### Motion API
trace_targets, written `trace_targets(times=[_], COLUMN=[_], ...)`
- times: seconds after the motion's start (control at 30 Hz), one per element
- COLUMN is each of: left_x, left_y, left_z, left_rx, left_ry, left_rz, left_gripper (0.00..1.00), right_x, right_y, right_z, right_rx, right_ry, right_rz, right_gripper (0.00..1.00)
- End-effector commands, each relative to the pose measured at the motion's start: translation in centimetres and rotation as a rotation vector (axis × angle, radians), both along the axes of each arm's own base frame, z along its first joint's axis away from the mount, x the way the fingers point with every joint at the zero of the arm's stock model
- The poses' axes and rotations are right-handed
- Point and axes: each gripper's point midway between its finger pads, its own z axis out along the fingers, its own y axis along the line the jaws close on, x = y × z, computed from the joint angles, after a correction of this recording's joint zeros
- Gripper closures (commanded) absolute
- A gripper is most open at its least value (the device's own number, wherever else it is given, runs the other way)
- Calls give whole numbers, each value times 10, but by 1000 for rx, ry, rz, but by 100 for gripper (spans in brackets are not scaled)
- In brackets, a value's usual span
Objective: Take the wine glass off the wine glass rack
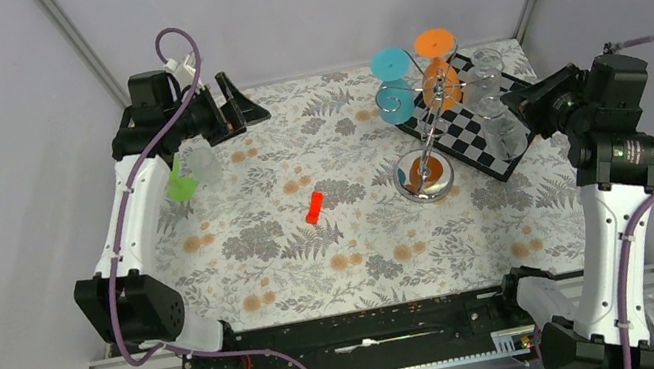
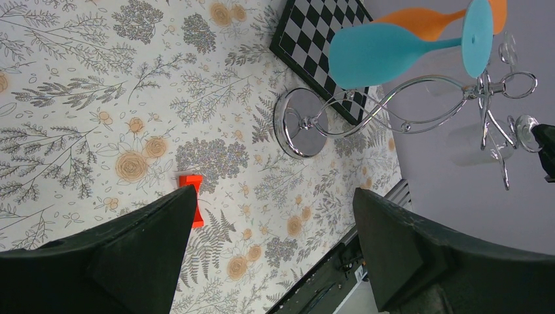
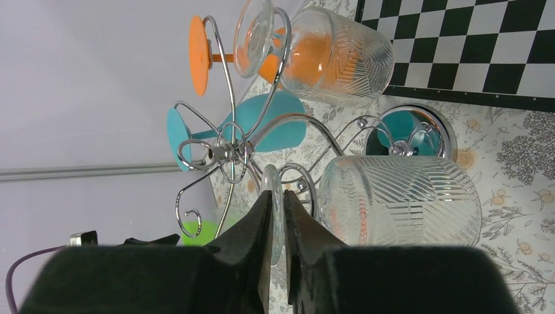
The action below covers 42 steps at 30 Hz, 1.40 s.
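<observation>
Our left hand [image 1: 245,100] hangs spread wide over the far left corner of the bench [image 1: 266,266]. Toward the right, the wine glass rack [image 1: 424,175] stands just beside a chequered board [image 1: 471,134]. Our right hand [image 3: 276,203] pinches the foot of a clear wine glass [image 3: 399,203] hanging from the rack.

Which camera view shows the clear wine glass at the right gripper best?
Right wrist: the clear wine glass shows large and clear, its foot pinched in the right gripper. Top external shows it small and faint; left wrist shows only faint clear shapes.
</observation>
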Motion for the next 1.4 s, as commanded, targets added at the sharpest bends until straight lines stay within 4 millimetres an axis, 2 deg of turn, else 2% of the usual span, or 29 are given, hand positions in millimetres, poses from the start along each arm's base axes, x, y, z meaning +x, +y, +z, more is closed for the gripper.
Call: trace_targets(times=[0.0, 0.23, 0.6, 0.77, 1.13, 1.37], left_x=[-3, -3, -3, -3, -3, -6], left_y=[2, 2, 4, 3, 3, 4], left_z=[30, 31, 30, 29, 31, 32], left_rx=[-1, -2, 6, 8, 6, 9], left_ry=[-100, -100, -101, -101, -103, -108], left_rz=[6, 8, 13, 12, 11, 19], left_gripper=[3, 3, 3, 3, 3, 3], right_x=[-4, -9, 0, 11, 36, 45], right_y=[-3, 10, 31, 33, 24, 16], right_z=[29, 28, 37, 36, 53, 44], right_rx=[-1, 53, 174, 212, 185, 183], right_ry=[-107, -86, -154, -185, -307, -273], right_rz=[-45, 3, 110, 128, 130, 90], right_gripper=[100, 100, 100, 100, 100, 100])
